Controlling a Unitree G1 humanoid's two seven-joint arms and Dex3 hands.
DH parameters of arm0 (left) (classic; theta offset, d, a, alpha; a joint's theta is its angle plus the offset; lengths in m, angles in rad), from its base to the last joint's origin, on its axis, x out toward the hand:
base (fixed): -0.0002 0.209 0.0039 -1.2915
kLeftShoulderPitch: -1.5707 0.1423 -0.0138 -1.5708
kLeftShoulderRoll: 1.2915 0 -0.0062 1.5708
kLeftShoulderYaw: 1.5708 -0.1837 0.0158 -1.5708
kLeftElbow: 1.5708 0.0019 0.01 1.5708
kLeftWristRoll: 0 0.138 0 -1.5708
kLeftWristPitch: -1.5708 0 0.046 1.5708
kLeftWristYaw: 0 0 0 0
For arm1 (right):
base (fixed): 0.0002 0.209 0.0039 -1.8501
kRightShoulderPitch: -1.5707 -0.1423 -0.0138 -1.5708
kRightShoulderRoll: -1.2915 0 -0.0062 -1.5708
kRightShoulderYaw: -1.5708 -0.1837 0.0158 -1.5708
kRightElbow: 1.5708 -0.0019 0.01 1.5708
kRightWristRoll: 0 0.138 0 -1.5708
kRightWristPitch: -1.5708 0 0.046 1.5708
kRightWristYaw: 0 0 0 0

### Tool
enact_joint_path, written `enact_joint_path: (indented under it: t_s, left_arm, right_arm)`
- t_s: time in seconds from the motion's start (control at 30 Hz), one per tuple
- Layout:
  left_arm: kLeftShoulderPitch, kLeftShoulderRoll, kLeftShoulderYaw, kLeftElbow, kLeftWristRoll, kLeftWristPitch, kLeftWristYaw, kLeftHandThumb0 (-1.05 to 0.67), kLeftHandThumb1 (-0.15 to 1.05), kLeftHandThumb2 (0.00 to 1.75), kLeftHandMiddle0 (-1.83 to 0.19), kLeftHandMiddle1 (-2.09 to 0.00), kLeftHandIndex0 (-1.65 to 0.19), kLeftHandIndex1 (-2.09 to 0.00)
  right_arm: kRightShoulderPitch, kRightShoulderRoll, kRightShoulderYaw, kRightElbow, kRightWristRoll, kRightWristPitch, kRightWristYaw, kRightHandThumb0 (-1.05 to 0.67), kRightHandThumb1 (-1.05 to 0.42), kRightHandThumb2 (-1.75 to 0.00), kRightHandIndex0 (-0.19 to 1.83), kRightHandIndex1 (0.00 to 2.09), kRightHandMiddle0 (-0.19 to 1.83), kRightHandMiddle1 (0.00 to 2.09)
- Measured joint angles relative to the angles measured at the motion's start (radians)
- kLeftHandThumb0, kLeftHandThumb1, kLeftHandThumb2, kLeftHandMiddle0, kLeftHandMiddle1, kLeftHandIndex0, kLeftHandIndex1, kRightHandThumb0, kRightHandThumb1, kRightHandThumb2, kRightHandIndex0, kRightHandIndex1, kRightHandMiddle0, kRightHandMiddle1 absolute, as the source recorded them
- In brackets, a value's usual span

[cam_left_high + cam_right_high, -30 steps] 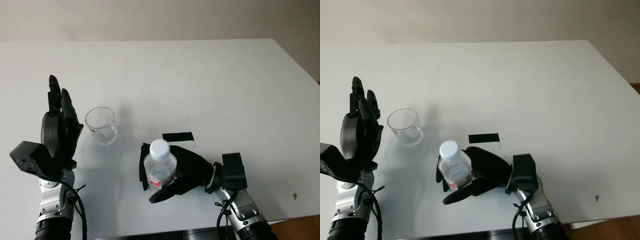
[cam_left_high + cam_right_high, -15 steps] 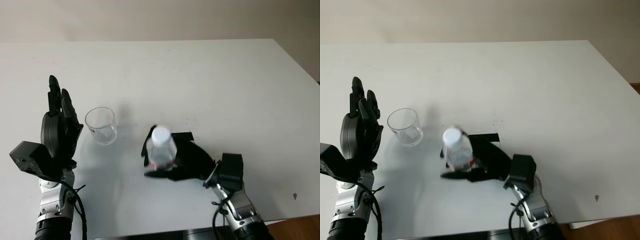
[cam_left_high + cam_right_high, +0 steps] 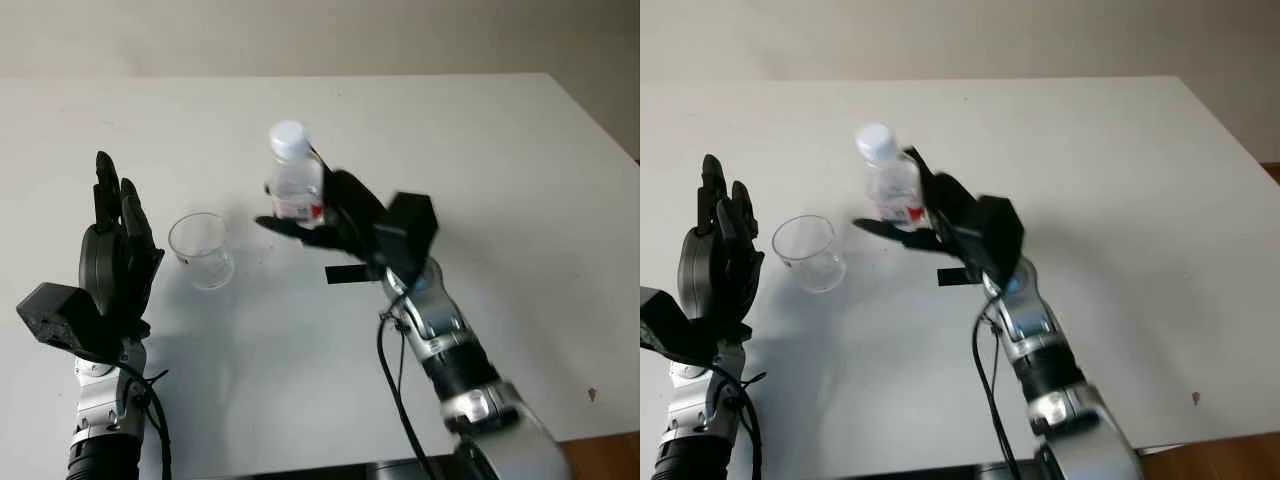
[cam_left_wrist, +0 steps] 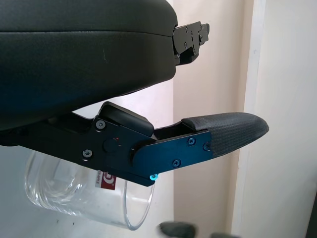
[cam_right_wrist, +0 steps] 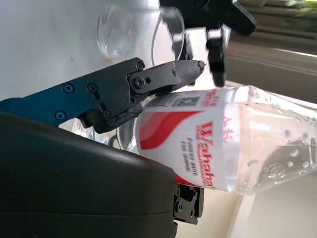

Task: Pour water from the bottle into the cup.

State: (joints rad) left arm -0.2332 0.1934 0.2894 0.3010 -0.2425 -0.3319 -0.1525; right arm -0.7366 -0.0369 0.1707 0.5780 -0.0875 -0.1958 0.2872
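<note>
My right hand (image 3: 315,212) is shut on a clear water bottle (image 3: 293,184) with a white cap and a red label. It holds the bottle upright in the air, to the right of and above the cup. The bottle's label (image 5: 198,144) shows close up in the right wrist view, with a finger (image 5: 148,79) across it. The clear empty cup (image 3: 202,250) stands on the white table (image 3: 480,160), also seen as the cup (image 4: 84,198) in the left wrist view. My left hand (image 3: 115,250) is open, raised just left of the cup.
A short black tape strip (image 3: 345,273) lies on the table under my right forearm. The table's right edge (image 3: 600,120) runs along the far right, with floor beyond.
My right hand has lifted the bottle off the table and carried it up and away from me, to beside the cup. The left hand and cup have stayed put.
</note>
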Motion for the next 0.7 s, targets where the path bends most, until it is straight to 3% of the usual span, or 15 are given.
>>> enact_joint_path:
  t_s: [0.07, 0.13, 0.17, 0.23, 0.3, 0.47, 0.6, 0.7]
  left_arm:
    - [0.0, -0.001, 0.001, 0.003, -0.002, -0.003, 0.0, -0.91, 1.05, 0.68, 0.19, 0.0, 0.19, 0.0]
    - [0.0, -0.001, 0.002, 0.004, -0.002, -0.005, 0.0, -0.92, 1.05, 0.67, 0.19, 0.0, 0.19, 0.0]
    - [0.0, -0.001, 0.002, 0.004, -0.002, -0.005, 0.0, -0.92, 1.05, 0.67, 0.19, 0.0, 0.19, 0.0]
    - [0.0, -0.003, 0.002, 0.004, -0.002, -0.006, 0.002, -0.92, 1.05, 0.67, 0.19, 0.0, 0.19, 0.0]
    - [0.0, -0.004, 0.002, 0.003, -0.002, -0.007, 0.004, -0.92, 1.05, 0.68, 0.19, 0.0, 0.19, 0.0]
    - [-0.001, -0.005, 0.002, -0.001, -0.002, -0.009, 0.007, -0.91, 1.05, 0.69, 0.19, 0.0, 0.19, 0.0]
    - [-0.001, -0.006, 0.003, -0.001, -0.007, -0.009, 0.008, -0.91, 1.05, 0.69, 0.19, 0.0, 0.19, 0.0]
    - [-0.001, -0.006, 0.003, -0.001, -0.007, -0.009, 0.011, -0.91, 1.05, 0.69, 0.19, 0.0, 0.19, 0.0]
  right_arm:
    - [-0.039, 0.0, 0.005, 0.058, -0.033, -0.011, -0.031, -0.17, -1.05, -0.33, -0.08, 2.09, -0.17, 2.09]
    - [-0.083, 0.0, 0.012, 0.128, -0.069, -0.018, -0.067, -0.14, -1.05, -0.35, 0.23, 2.09, -0.01, 2.09]
    - [-0.106, 0.0, 0.015, 0.166, -0.087, -0.022, -0.087, -0.13, -1.05, -0.35, 0.59, 2.09, 0.23, 2.09]
    - [-0.166, -0.002, 0.032, 0.253, -0.145, -0.03, -0.148, -0.12, -1.05, -0.34, 1.11, 2.09, 0.76, 2.09]
    - [-0.233, -0.007, 0.05, 0.342, -0.194, -0.03, -0.195, -0.1, -1.05, -0.32, 1.29, 2.09, 1.0, 2.09]
    - [-0.346, -0.017, 0.06, 0.5, -0.244, -0.05, -0.274, -0.07, -1.01, -0.29, 1.33, 2.09, 1.1, 2.09]
    - [-0.395, -0.03, 0.061, 0.586, -0.264, -0.056, -0.314, -0.1, -1.04, -0.2, 0.97, 2.09, 0.73, 2.09]
    - [-0.418, -0.046, 0.07, 0.62, -0.295, -0.051, -0.347, -0.1, -1.04, -0.17, 0.89, 2.09, 0.64, 2.09]
